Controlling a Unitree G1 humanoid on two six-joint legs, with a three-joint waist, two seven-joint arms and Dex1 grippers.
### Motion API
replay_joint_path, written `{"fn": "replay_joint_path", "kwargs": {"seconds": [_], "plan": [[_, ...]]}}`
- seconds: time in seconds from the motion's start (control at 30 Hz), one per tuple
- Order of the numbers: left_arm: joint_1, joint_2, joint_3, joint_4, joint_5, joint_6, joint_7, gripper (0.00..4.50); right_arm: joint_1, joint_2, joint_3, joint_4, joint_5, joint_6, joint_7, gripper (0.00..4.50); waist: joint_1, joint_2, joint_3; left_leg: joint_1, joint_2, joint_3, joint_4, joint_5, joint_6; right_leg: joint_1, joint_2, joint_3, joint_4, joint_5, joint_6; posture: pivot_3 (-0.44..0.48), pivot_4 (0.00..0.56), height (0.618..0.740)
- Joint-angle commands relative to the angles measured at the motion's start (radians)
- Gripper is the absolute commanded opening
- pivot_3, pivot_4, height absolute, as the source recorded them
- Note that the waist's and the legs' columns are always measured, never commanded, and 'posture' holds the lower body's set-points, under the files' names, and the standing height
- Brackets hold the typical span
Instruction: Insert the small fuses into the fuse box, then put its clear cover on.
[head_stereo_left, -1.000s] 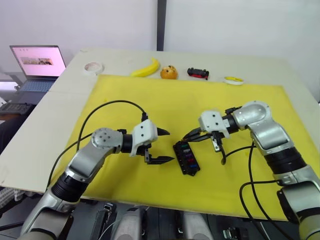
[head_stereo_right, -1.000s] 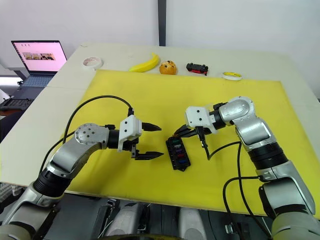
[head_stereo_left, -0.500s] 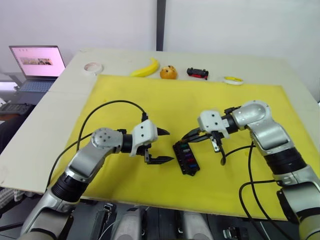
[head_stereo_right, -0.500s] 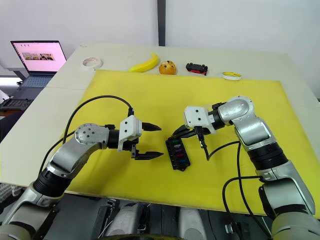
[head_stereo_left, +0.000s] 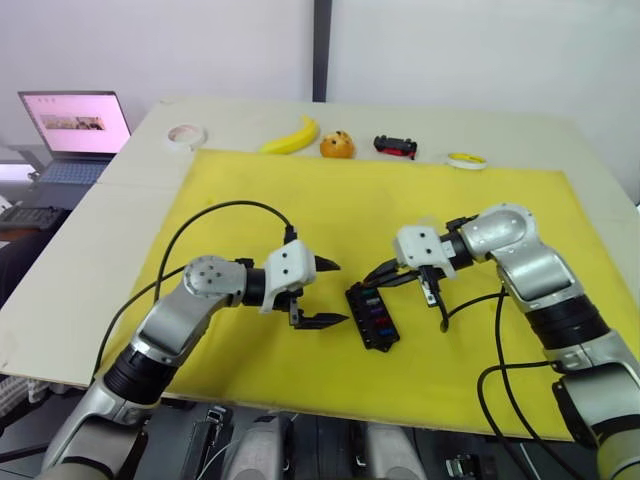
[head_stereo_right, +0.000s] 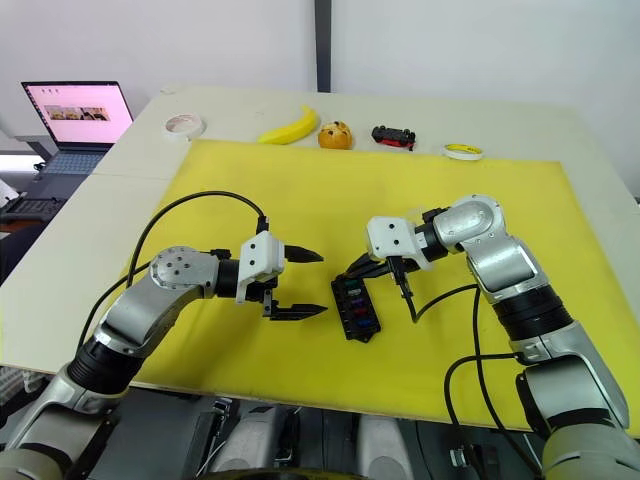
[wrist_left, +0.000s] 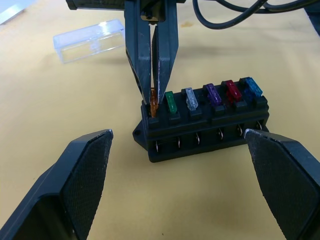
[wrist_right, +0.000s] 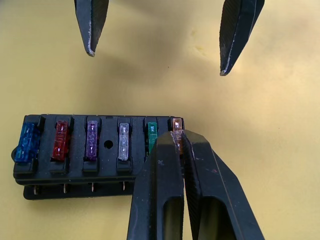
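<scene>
Right now the right hand (wrist_left: 155, 97) has its two fingers pinched on the orange fuse (wrist_left: 153, 106), which sits in the end slot of the fuse box (wrist_right: 100, 170). Beside it in the same row stand the green fuse (wrist_left: 171, 102), the clear-grey fuse (wrist_left: 190, 98), the purple fuse (wrist_left: 213, 94), the red fuse (wrist_left: 232, 90) and the blue fuse (wrist_left: 250, 87), all seated upright in their slots. The fuse box lies flat on the yellow mat (head_stereo_left: 330, 200), near the front of the desk (head_stereo_left: 130, 190).

The left hand (head_stereo_left: 330, 292) hangs just beside the box, apart from it, with its fingers spread wide and nothing between them.

The clear cover (wrist_left: 90, 41) lies on the mat behind the right hand, apart from the box.

Along the far edge of the desk sit a roll of tape (head_stereo_left: 186, 134), a banana (head_stereo_left: 291, 137), a muffin (head_stereo_left: 337, 146), a red-and-black toy car (head_stereo_left: 397, 147) and a yellow tape roll (head_stereo_left: 466, 160). A laptop (head_stereo_left: 75, 135) stands open off to the left.
</scene>
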Motion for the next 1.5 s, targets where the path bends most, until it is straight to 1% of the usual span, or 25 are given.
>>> {"fn": "replay_joint_path", "kwargs": {"seconds": [0.03, 0.5, 0.57, 0.6, 0.7, 1.13, 1.3, 1.5], "plan": [[-0.007, -0.003, 0.021, -0.023, 0.001, -0.022, -0.001, 4.43, -0.019, -0.001, -0.005, 0.001, -0.014, -0.020, -0.009, 0.00, 0.000, 0.000, 0.000, 0.000, 0.000, 0.000, 0.000, 0.000, 0.000, 0.000, 0.000, 0.000, 0.000, 0.000, 0.000, 0.000, 0.150, 0.740], [-0.009, -0.005, 0.022, -0.025, 0.001, -0.019, 0.000, 4.43, -0.028, -0.006, -0.014, -0.025, 0.013, 0.025, 0.000, 0.00, 0.000, 0.000, 0.000, 0.000, 0.000, 0.000, 0.000, 0.000, 0.000, 0.000, 0.000, 0.000, 0.000, 0.000, 0.000, 0.000, 0.150, 0.740], [-0.010, -0.006, 0.022, -0.025, 0.001, -0.018, 0.000, 4.50, -0.030, -0.007, -0.018, -0.034, 0.019, 0.038, 0.000, 0.70, 0.000, 0.000, 0.000, 0.000, 0.000, 0.000, 0.000, 0.000, 0.000, 0.000, 0.000, 0.000, 0.000, 0.000, 0.000, 0.000, 0.150, 0.740], [-0.010, -0.006, 0.022, -0.025, 0.001, -0.018, -0.001, 4.50, -0.030, -0.007, -0.020, -0.039, 0.021, 0.043, 0.000, 0.98, 0.000, 0.000, 0.000, 0.000, 0.000, 0.000, 0.000, 0.000, 0.000, 0.000, 0.000, 0.000, 0.000, 0.000, 0.000, 0.000, 0.150, 0.740], [-0.011, -0.005, 0.022, -0.024, 0.001, -0.018, -0.001, 4.50, -0.029, -0.014, -0.030, -0.061, 0.033, 0.057, 0.003, 2.28, 0.000, 0.000, 0.000, 0.000, 0.000, 0.000, 0.000, 0.000, 0.000, 0.000, 0.000, 0.000, 0.000, 0.000, 0.000, 0.000, 0.150, 0.740], [-0.016, -0.003, 0.024, -0.013, 0.002, -0.025, -0.008, 4.50, -0.022, -0.048, -0.081, -0.117, 0.094, 0.119, 0.003, 2.28, 0.000, 0.000, 0.000, 0.000, 0.000, 0.000, 0.000, 0.000, 0.000, 0.000, 0.000, 0.000, 0.000, 0.000, 0.000, 0.000, 0.150, 0.740], [-0.021, -0.005, 0.022, -0.007, 0.003, -0.029, -0.013, 4.50, 0.012, -0.055, -0.060, -0.113, 0.050, 0.082, -0.029, 2.28, 0.000, 0.000, 0.000, 0.000, 0.000, 0.000, 0.000, 0.000, 0.000, 0.000, 0.000, 0.000, 0.000, 0.000, 0.000, 0.000, 0.150, 0.740], [-0.027, -0.003, 0.024, -0.004, 0.002, -0.030, -0.017, 4.50, 0.015, -0.054, -0.060, -0.106, 0.037, 0.078, -0.042, 2.28, 0.000, 0.000, 0.000, 0.000, 0.000, 0.000, 0.000, 0.000, 0.000, 0.000, 0.000, 0.000, 0.000, 0.000, 0.000, 0.000, 0.150, 0.740]]}}
